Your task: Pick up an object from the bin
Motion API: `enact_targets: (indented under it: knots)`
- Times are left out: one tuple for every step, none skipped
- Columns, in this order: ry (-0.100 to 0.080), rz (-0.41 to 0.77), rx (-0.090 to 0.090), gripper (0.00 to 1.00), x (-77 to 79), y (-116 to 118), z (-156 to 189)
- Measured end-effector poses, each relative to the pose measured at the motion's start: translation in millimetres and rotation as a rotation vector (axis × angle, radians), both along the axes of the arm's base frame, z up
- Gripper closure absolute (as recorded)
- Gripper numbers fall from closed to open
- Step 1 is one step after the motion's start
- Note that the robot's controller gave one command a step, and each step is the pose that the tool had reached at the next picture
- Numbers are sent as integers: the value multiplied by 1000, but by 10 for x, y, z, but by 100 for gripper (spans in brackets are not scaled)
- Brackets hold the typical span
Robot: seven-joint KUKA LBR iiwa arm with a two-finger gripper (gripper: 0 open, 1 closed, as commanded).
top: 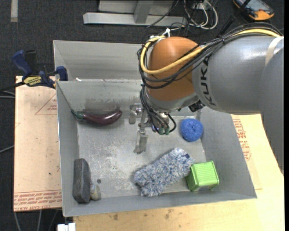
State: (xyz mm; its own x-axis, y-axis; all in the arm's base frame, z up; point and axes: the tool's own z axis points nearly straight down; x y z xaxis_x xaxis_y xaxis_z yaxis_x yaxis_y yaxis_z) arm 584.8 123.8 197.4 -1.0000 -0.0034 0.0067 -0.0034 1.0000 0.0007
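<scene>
Floor (31, 27) around my setup is dark speckled carpet. At the far side sits a flat grey metal stand base (131, 17) with a tangle of cables (203, 16) beside it, plus 1 orange-and-black gadget (255, 8) in the corner.

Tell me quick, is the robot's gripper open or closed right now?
Gripper: open. It hangs over the bare bin floor, between the purple eggplant and the fluffy blue-grey duster.
</scene>
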Motion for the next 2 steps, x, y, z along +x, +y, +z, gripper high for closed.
enact_targets:
  knots:
    - [-8, -3, 1, 0, 16, -6, 49]
    - [-9, 9, 2, 0, -373, -459, 23]
